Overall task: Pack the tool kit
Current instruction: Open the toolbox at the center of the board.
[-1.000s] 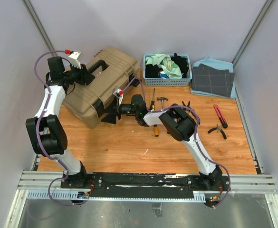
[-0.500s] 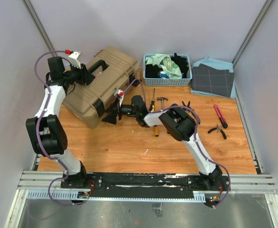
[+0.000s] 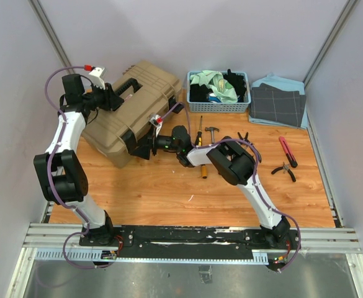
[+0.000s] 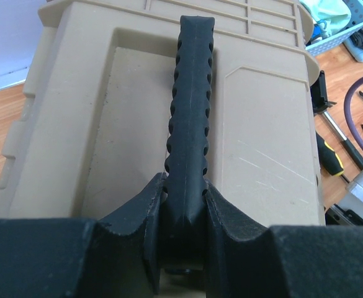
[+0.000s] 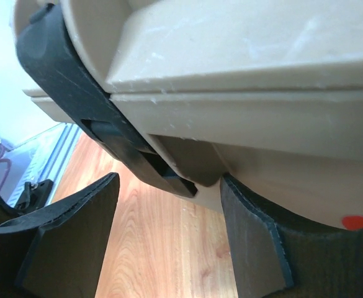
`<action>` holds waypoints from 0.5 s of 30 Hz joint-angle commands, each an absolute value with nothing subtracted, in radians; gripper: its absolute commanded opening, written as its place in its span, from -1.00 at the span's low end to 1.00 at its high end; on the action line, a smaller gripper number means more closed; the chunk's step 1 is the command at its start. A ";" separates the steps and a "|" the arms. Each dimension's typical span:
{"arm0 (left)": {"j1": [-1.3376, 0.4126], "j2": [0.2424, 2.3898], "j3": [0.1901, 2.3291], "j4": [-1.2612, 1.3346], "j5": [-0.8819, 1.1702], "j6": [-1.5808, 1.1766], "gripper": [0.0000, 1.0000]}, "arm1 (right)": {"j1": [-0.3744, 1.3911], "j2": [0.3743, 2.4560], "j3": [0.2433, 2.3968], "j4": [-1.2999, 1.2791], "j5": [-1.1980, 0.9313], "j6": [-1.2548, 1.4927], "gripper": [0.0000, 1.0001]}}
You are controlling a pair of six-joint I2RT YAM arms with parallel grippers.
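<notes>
The tan toolbox point(image 3: 131, 105) lies closed at the back left of the wooden table. My left gripper point(image 3: 114, 98) is shut on its black handle point(image 4: 189, 93) at the handle's near end. My right gripper point(image 3: 143, 146) is open at the box's front side, its fingers point(image 5: 249, 242) on either side of the lower end of a black latch point(image 5: 100, 118); the right finger touches the box wall. A yellow-handled screwdriver point(image 3: 203, 171), a small hammer point(image 3: 211, 132), red-handled cutters point(image 3: 287, 151) and pliers point(image 3: 284, 171) lie on the table to the right.
A blue basket point(image 3: 237, 108) of cloths stands at the back centre. Folded grey and blue cloths point(image 3: 278, 103) lie at the back right. More black-handled tools point(image 3: 243, 136) lie by the right arm's elbow. Walls close in left, right and behind.
My right gripper has moved a little up and left, closer in to the toolbox front at the latch. The left gripper and the toolbox have not moved.
</notes>
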State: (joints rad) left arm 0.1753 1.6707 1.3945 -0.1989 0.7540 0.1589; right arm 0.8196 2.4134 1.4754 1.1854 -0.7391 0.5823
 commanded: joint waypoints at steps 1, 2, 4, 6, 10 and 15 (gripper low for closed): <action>0.148 1.692 1.363 -0.280 0.771 0.090 -0.99 | 0.886 2.402 1.528 1.289 -0.741 0.648 0.31; 0.148 1.690 1.361 -0.276 0.772 0.088 -1.00 | 0.885 2.404 1.530 1.295 -0.742 0.659 0.27; 0.148 1.688 1.357 -0.266 0.769 0.080 -0.99 | 0.886 2.409 1.539 1.303 -0.747 0.689 0.22; 0.146 1.687 1.352 -0.259 0.769 0.073 -0.99 | 0.891 2.416 1.552 1.301 -0.760 0.711 0.19; 0.144 1.685 1.346 -0.246 0.770 0.062 -0.99 | 0.897 2.422 1.560 1.300 -0.764 0.746 0.08; 0.135 1.678 1.327 -0.228 0.766 0.053 -0.99 | 0.899 2.407 1.567 1.314 -0.754 0.814 -0.23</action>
